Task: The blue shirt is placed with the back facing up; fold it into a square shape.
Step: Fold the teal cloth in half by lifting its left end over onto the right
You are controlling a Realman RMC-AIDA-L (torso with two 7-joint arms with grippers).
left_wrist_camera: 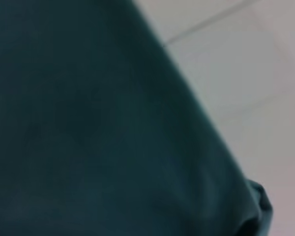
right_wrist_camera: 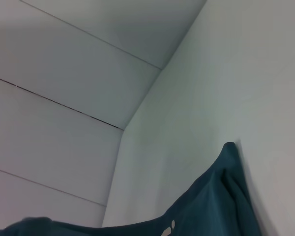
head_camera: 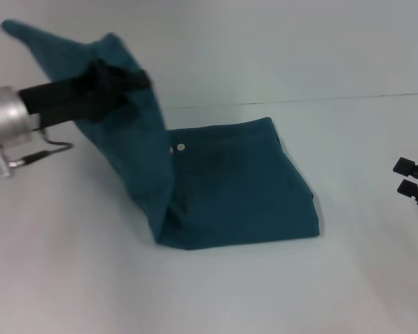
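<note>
The large dark teal-blue short-sleeved shirt (head_camera: 223, 188) of soft matte fabric lay partly folded on the pale, plain surface (head_camera: 348, 278), its flat part a rough rectangle near the middle of the head view, and there was its left side, lifted off the surface! That raised flap climbed steeply up and to the left, ending in a loose point of cloth at the far upper left. A small pale mark (head_camera: 180, 147) showed on the fabric near the foot of the raised flap.

The left gripper (head_camera: 118, 82), black on a silver-cuffed arm, was up in the air at the left, its jaws pinching the raised cloth of the shirt, with fabric bunched around them. In the left wrist view the teal fabric (left_wrist_camera: 98, 128) filled about two thirds of the picture, so the jaws themselves were hidden there.

The right gripper (head_camera: 414, 182) sat low at the right edge of the head view, well apart from the shirt, its two black tips held apart with a gap between them. A thin dark seam (head_camera: 362, 97) ran across the surface behind the shirt.

The flat part's long axis ran left to right; the lifted flap's ran diagonally from the lower fold up to the far left.
</note>
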